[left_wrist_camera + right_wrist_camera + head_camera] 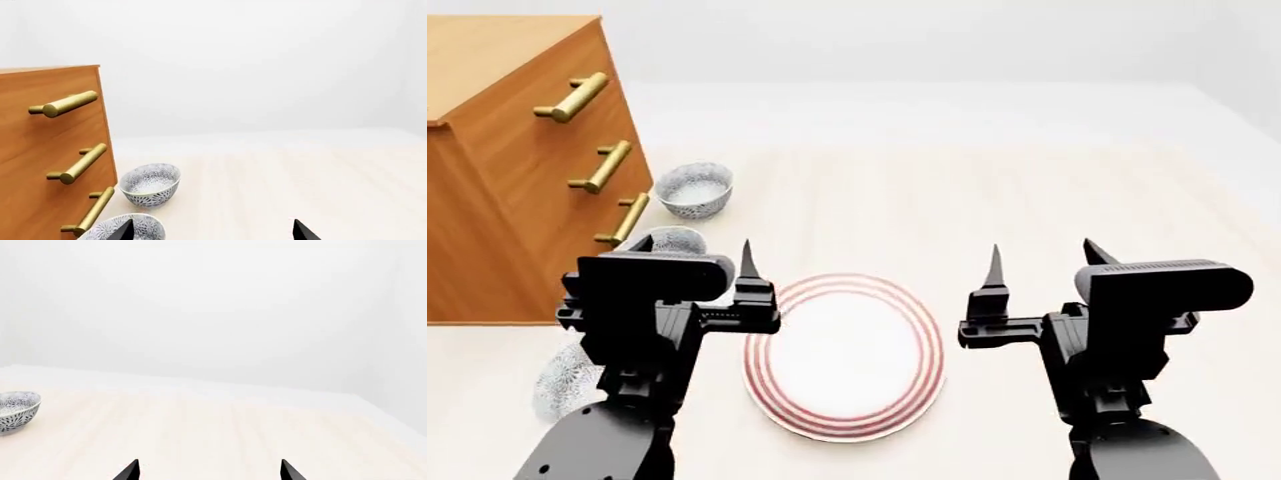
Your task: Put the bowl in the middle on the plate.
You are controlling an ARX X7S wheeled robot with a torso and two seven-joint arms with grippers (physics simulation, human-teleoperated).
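Three patterned grey-blue bowls stand in a row beside the dresser. The bowl in the middle (675, 238) (150, 229) is partly hidden behind my left gripper's camera housing in the head view. The far bowl (694, 188) (150, 184) stands beyond it, and the near bowl (565, 384) is half covered by my left arm. The red-ringed plate (847, 350) lies flat between my arms with nothing on it. My left gripper (694, 250) (212, 227) is open above the table, one fingertip overlapping the middle bowl in its wrist view. My right gripper (1041, 250) (209, 467) is open and holds nothing.
A wooden dresser (507, 170) (47, 150) with brass handles stands at the left, close to the bowls. One bowl (17, 412) shows at the edge of the right wrist view. The pale tabletop (1054, 190) stretches to the right and far side.
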